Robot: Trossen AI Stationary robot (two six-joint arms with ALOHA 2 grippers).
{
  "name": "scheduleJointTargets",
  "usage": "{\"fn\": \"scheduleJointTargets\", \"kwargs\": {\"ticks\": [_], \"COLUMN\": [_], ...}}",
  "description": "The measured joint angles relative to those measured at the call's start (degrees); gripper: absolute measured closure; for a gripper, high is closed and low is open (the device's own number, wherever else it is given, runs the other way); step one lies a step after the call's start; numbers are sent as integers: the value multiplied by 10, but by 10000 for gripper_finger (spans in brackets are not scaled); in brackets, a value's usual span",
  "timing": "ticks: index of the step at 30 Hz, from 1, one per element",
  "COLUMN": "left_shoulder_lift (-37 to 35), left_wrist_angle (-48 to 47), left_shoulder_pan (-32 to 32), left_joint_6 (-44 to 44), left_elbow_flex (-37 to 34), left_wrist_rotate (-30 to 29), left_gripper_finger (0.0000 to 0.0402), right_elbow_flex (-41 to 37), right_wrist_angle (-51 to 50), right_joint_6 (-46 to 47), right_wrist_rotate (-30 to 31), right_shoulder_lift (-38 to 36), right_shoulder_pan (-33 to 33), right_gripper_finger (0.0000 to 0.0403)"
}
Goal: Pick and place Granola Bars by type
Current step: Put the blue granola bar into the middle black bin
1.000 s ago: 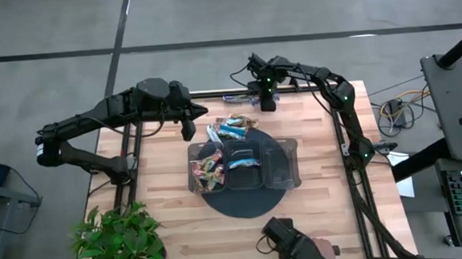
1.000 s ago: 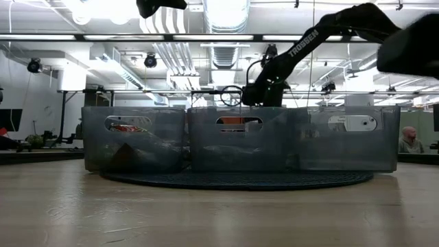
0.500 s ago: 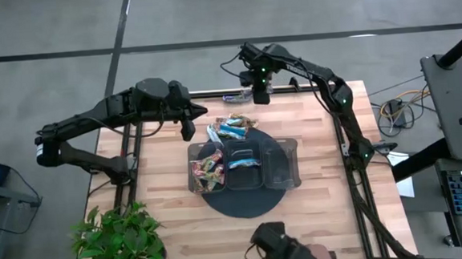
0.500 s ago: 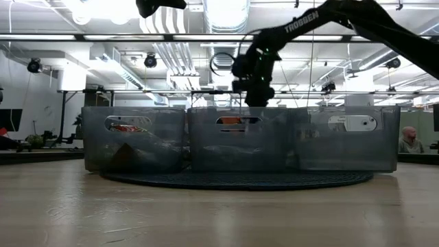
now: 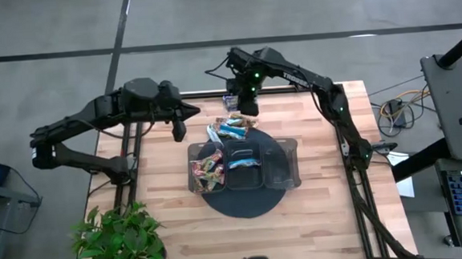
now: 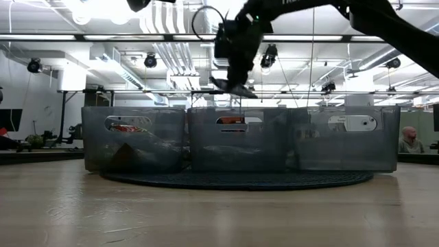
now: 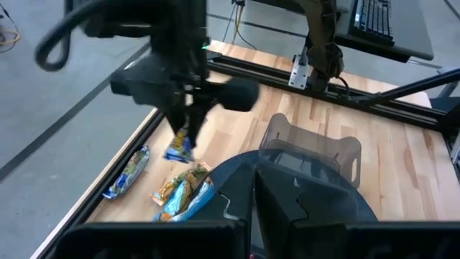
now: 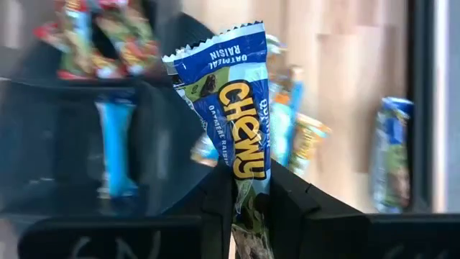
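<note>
Step in hand: transport of a picked bar toward the tray (image 5: 289,154); the right gripper (image 5: 248,104) holds a dark blue bar (image 8: 241,129) with jaws narrow on its lower end, raised over the far table edge, arm stretched left; next move likely requires lowering it into the compartment of matching type, judged the right, apparently unfilled one; the left gripper (image 5: 178,131), jaws closed and empty, waits left of the loose bars (image 5: 229,128).
</note>
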Motion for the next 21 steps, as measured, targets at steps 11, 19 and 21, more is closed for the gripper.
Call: {"fn": "scheduleJointTargets", "kwargs": {"ticks": [11,19,21], "left_shoulder_lift": [-24,-25,-25], "left_wrist_angle": [-30,-31,-32], "left_shoulder_pan": [0,0,0], "left_joint_6": [2,14,17], "left_elbow_flex": [0,0,0], "left_wrist_rotate": [0,0,0], "left_gripper_finger": [401,401,401], "right_elbow_flex": [3,2,2], "right_wrist_angle": [-50,-49,-49], "right_joint_6": [69,128,130], "right_wrist_rotate": [-14,-14,-14], "right_shoulder_lift": [-23,-24,-24], "right_shoulder_pan": [97,171,188], "right_gripper_finger": [351,351,351]}}
